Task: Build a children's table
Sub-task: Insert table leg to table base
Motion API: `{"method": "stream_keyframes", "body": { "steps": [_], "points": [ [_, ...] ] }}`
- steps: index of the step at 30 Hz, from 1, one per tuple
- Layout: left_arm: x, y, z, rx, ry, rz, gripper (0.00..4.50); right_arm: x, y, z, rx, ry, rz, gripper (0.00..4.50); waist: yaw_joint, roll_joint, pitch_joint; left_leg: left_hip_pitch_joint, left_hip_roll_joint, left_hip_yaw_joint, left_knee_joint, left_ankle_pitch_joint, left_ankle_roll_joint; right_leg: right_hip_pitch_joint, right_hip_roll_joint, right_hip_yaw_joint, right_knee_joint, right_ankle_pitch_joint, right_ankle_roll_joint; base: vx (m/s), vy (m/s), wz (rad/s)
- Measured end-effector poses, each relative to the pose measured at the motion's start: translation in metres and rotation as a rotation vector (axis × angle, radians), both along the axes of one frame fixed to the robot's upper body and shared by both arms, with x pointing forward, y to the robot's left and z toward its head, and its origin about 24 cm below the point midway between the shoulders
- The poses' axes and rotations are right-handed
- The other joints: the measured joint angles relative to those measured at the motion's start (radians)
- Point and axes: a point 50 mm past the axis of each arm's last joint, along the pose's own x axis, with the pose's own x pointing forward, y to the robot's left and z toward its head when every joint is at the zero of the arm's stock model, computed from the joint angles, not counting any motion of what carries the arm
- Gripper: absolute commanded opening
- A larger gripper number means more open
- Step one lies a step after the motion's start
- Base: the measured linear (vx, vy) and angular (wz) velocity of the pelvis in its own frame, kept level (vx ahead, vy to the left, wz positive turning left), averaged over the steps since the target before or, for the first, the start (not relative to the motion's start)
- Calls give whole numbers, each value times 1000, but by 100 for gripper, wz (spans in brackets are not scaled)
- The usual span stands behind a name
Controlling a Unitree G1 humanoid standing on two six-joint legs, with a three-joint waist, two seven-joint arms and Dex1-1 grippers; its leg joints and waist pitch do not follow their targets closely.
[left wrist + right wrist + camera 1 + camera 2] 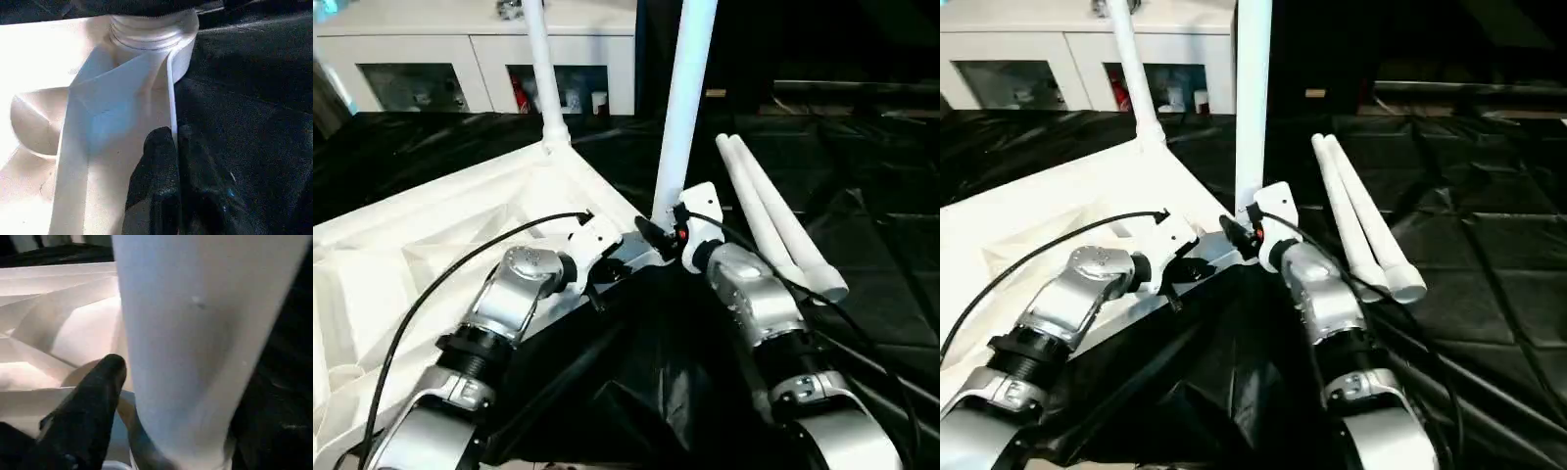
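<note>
**Black sheeting, two legs seated**

Black crinkled sheeting covers the work surface. At its near corner, the left gripper (177, 161) has its fingers pinched together on the thin rim of the table top (431, 245), which lies upside down, ribbed underside up. The right gripper (668, 233) sits at the base of the near leg (683, 98); one finger (98, 396) shows beside the tube, so I cannot tell its hold. That leg stands upright in its rounded socket (151, 29), another leg (540, 69) at the far corner. Two spare legs (773, 211) lie to the right. Smooth, tapered plastic slips easily: steady the rim, keep the tube vertical, press it straight down.
</note>
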Motion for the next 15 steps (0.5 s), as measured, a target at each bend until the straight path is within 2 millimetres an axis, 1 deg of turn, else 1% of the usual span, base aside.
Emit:
{"method": "stream_keyframes", "body": {
  "steps": [1, 2, 4, 6, 9, 12, 13, 15],
  "points": [
    [-1, 1, 2, 0, -8, -22, 0, -2, -4, 2, -13, -8, 36, 374, 8, 0, 2, -1, 0, 0, -1, 0, 0, -1, 0, 0, 0, 5, 1, 0, 0, 0],
    [-1, 3, 3, -2, -10, -37, 0, -4, -6, 4, -27, -15, 65, 380, 11, 1, 3, -2, 1, 0, -1, 0, 0, -2, 0, 0, 1, 10, 3, 0, 0, 0],
    [-3, 7, 6, 5, -17, -83, 0, -9, -10, 7, -62, -18, 137, 380, 22, 1, 3, -6, 2, 0, -1, 1, 0, -8, 0, 0, 9, 13, 3, 58, -28, 5],
    [-5, 9, 9, 0, -19, -133, 0, -14, -17, 10, -91, -13, 206, 380, 37, 4, 4, -13, 3, 0, 1, 10, 5, -16, 1, 0, 18, 5, 3, 66, -24, 4],
    [-7, 13, 14, 1, -28, -187, 0, -20, -26, 13, -116, 1, 273, 380, 43, 6, 5, -22, 4, 0, 2, 11, 7, -24, 1, 0, 22, 2, -1, 40, -9, 3],
    [-11, 17, 15, -3, -19, -247, 0, -29, -36, 18, -132, 19, 367, 380, 53, 6, 5, -33, 4, -3, 14, 7, 14, -33, 1, 0, 32, -3, -8, 0, 0, 0],
    [-12, 18, 15, -4, -13, -268, 0, -32, -39, 20, -136, 27, 400, 380, 58, 7, 5, -36, 5, -3, 19, 6, 16, -34, 1, 0, 35, -4, -9, 0, 0, 0],
    [-14, 21, 15, -3, 1, -307, 0, -37, -43, 20, -137, 43, 452, 380, 62, 8, 6, -36, 6, -3, 23, 6, 16, -34, 1, 0, 36, -3, -8, 0, 0, 0]
  ]
}}
